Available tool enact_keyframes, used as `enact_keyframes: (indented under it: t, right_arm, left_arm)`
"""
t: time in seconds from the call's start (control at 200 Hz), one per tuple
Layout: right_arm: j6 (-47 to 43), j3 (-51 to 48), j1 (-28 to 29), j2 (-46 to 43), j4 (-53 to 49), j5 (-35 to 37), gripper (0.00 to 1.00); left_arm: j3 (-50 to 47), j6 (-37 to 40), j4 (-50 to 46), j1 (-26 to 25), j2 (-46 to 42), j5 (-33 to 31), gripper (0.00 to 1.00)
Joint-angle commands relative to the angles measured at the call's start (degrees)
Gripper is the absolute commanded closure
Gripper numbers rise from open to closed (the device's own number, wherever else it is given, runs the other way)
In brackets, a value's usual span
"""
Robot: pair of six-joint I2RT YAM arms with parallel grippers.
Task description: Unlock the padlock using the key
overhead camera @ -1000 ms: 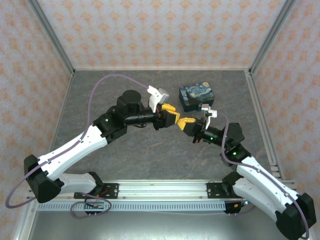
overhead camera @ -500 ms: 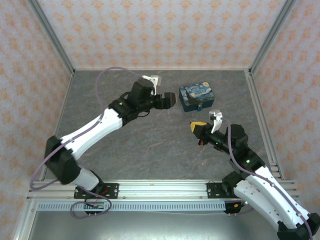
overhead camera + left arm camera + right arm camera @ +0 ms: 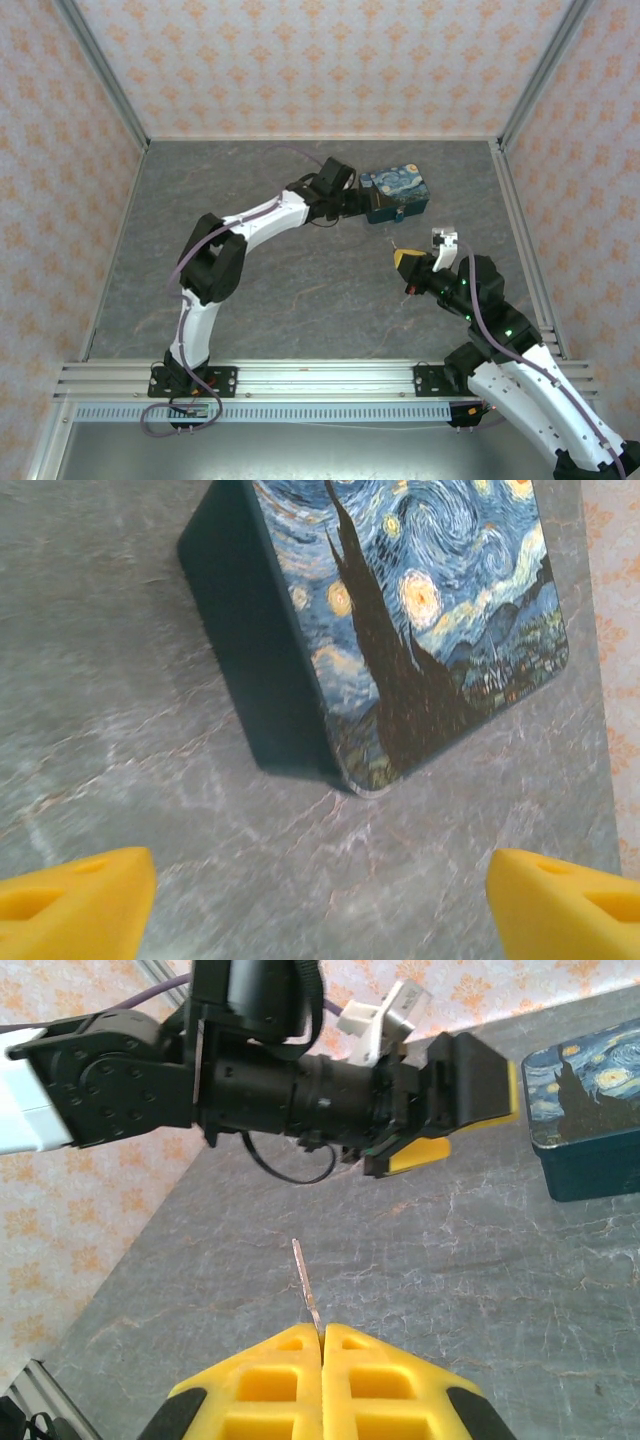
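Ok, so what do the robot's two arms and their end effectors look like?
The left arm and right arm have glossy white shells over black joints. A thin purple cable trails along each, and small green lights glow on the right one. The left end effector and right end effector have black bodies ending in blocky yellow fingers, with a white bracket at the wrist.

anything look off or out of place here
Only one thing: the right gripper is shut on a thin metal sliver, pinched by its very end and leaning slightly. The painted tin looks undamaged.
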Motion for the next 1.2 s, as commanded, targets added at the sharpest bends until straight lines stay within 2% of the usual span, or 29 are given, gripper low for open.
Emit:
enact_keyframes:
  t: [0.0, 0.165, 0.44, 0.681, 1.196]
  right_arm:
    - [2.41, 0.74, 0.37, -0.6, -0.44, 0.31, 1.0]
    - [3.68, -0.1, 0.35, -0.68, -0.23, -0.45, 1.0]
    - [3.82, -0.36, 0.35, -0.72, -0.84, 0.26, 1.0]
    - [4.21, -0.19, 0.39, -0.59, -0.76, 0.41, 1.0]
    - [4.47, -0.63, 0.33, 1.48, 0.37, -0.63, 1.0]
  left_arm:
    - [4.42, -2.86, 0.42, -0.48, 3.66, 1.51, 0.14]
    - [8.82, -2.86, 0.14, -0.32, 8.61, 0.31, 0.14]
    - [8.09, -2.35, -2.01, -0.21, 10.27, -3.26, 0.15]
    - [0.8, -1.66, -1.7, 0.3, 8.33, -5.51, 0.15]
    - [-18.54, 0.36, 0.26, 2.48, -5.21, -11.0, 0.14]
